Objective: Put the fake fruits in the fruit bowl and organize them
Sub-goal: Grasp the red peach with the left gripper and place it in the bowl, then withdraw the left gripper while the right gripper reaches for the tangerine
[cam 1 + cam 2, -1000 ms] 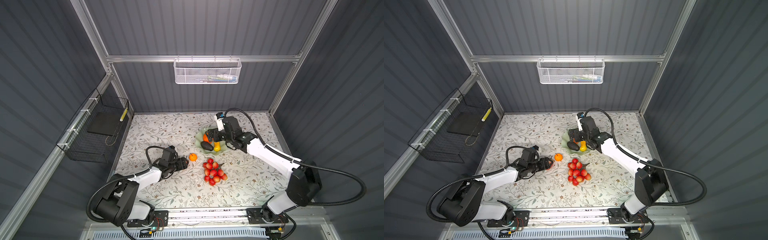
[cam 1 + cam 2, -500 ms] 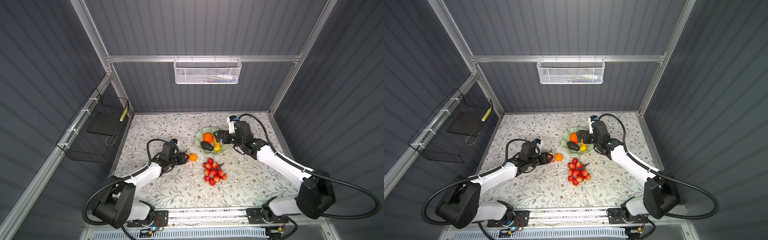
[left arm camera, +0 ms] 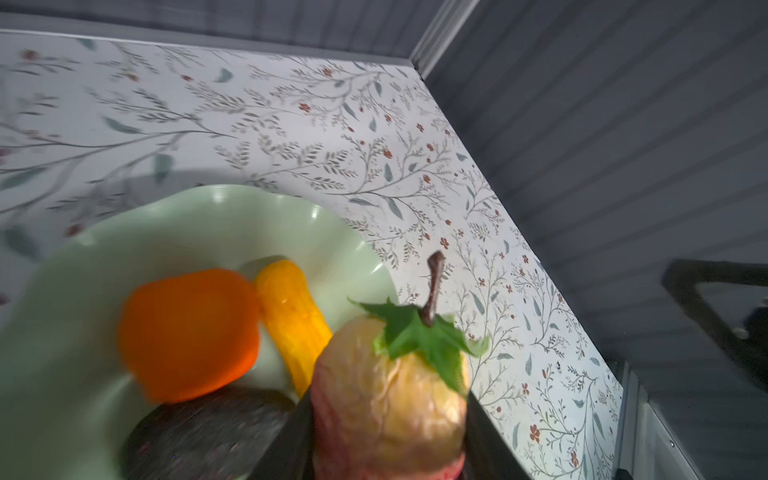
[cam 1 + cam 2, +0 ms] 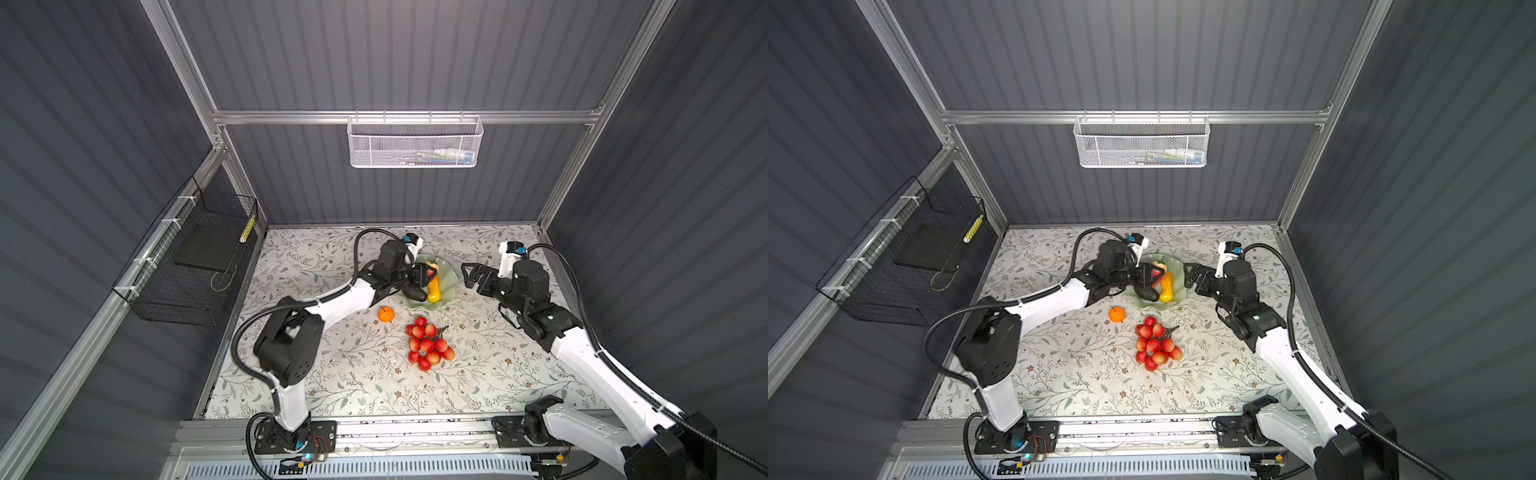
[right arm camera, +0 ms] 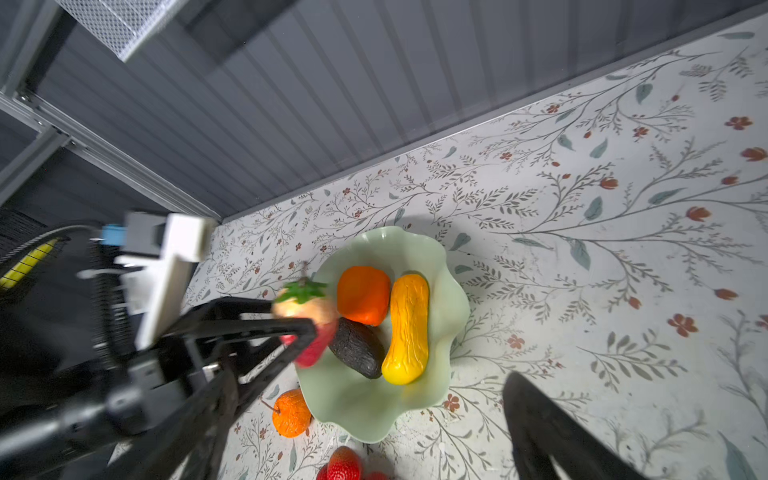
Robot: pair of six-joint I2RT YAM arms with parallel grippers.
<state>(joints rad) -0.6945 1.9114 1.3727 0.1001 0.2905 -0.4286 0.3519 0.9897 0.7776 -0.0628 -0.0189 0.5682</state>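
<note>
Clamped in the left gripper [image 5: 301,322], the red strawberry-like fruit [image 3: 390,399] hangs just over the fruit bowl [image 5: 365,411], ready to drop beside the long yellow fruit. Across the bowl, the right gripper [image 4: 468,277] stands spread wide and empty, leaving room.

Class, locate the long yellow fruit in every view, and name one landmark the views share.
In a top view: long yellow fruit in the fruit bowl, right of the avocado.
In a top view: yellow fruit, same spot.
Left wrist: yellow fruit beside the big orange.
Right wrist: yellow fruit beside orange and avocado.
Shared landmark: the wavy-rimmed bowl.
</note>
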